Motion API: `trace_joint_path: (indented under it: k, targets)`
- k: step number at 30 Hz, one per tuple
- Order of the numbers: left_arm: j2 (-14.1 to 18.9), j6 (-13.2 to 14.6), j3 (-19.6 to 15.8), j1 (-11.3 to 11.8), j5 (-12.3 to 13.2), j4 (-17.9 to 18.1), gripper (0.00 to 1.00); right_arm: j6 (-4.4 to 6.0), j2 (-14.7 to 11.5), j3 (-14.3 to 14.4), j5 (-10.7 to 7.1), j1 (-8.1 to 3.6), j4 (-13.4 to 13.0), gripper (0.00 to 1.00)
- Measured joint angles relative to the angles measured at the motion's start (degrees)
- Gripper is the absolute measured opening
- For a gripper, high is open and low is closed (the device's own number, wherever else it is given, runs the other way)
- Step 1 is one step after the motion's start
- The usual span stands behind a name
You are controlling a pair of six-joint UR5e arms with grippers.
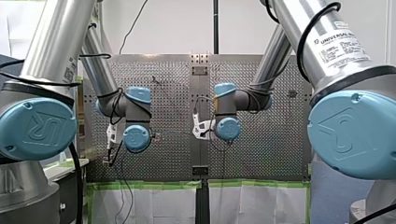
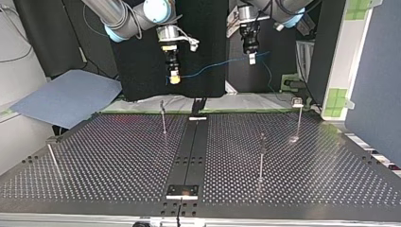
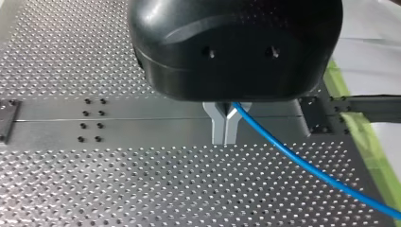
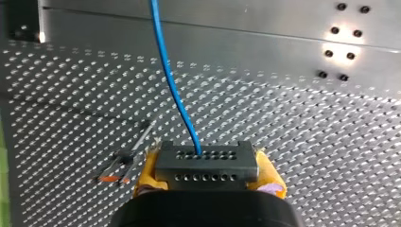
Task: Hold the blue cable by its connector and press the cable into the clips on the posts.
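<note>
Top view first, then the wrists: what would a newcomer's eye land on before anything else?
The blue cable hangs between my two grippers, high above the table in the top view. My right gripper clamps its black connector between yellow pads; my left gripper is shut on the cable further along. Four thin posts stand on the table below, the cable in none of them.

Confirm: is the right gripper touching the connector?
Touching. The right wrist view shows the right gripper's yellow pads pressed against both sides of the connector, cable running out ahead.
</note>
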Motion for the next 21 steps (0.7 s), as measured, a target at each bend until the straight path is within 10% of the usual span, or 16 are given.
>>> trace_joint_path:
  k: [21]
  targets:
    - [10.0,-0.9,10.0,2.7,3.1,-10.4,0.00,-3.15,0.0,-9.1,-5.13,2.38,5.6,0.00]
